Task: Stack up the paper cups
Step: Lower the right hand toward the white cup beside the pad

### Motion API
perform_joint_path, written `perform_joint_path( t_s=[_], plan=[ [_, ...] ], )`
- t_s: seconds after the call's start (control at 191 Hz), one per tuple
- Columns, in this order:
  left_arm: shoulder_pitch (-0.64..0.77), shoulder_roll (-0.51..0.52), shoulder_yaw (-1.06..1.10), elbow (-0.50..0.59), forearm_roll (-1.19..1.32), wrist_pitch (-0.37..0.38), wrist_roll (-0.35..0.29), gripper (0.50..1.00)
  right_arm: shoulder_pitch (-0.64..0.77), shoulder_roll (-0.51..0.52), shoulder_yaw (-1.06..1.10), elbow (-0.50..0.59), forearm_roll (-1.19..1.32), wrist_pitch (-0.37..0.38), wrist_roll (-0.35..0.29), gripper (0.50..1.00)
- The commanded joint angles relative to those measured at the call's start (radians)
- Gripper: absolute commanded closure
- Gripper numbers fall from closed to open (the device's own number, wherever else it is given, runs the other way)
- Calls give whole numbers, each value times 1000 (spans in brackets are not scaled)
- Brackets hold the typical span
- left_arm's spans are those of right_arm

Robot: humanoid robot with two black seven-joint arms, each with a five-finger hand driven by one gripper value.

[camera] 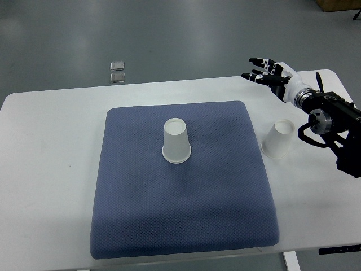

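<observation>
While rt hand (265, 70) hovers (open), cup (278, 140) below

**No readable text**

Nothing legible shows anywhere in the frame: the two paper cups (176, 141) at centre and right are plain white, and the blue mat (186, 226) and white tabletop (51, 169) carry no markings or labels.

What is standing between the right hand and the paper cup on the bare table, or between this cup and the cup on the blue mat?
Nothing visible. The right hand is open above the table's far edge; the paper cup stands nearer, beside the forearm. Only bare mat separates it from the other upside-down cup.
</observation>
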Motion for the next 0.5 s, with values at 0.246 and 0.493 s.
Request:
perform_joint_path(
  t_s=[0.246,0.493],
  plan=[
    [0,0,0,0,0,0,0,500,3,-94,-14,64,-227,131,46,581],
    [0,0,0,0,0,0,0,500,5,-148,-55,104,-507,186,105,581]
  ],
)
